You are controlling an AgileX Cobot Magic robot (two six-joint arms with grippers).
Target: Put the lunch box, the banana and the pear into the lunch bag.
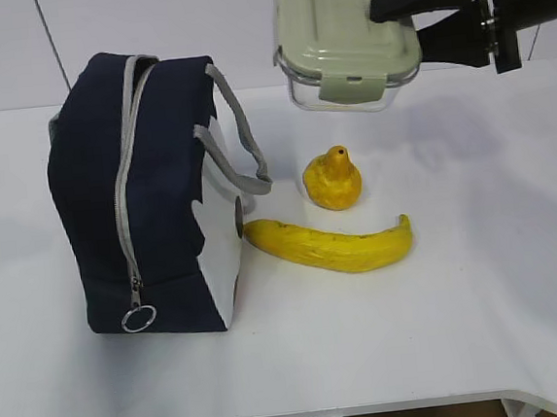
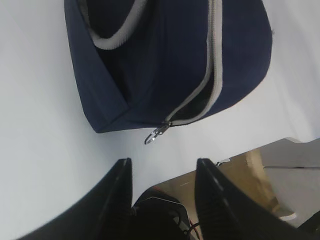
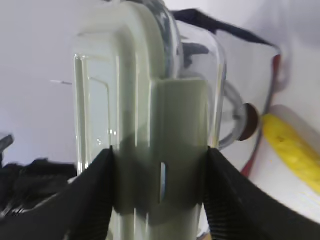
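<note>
Between the right gripper's (image 1: 416, 21) black fingers (image 3: 90, 195), clamped and airborne: small clear rigid lunch box with sage-green clip lid (image 1: 342, 37), likely light, slick, best held across its short end; left gripper (image 2: 162, 172) open, empty.

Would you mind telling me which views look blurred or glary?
Right wrist view: the lunch box fills the frame, soft and out of focus, with highlights on its clear wall. Left wrist view: the lunch bag is fairly sharp. Exterior view: evenly lit, soft shadows under the banana.
</note>
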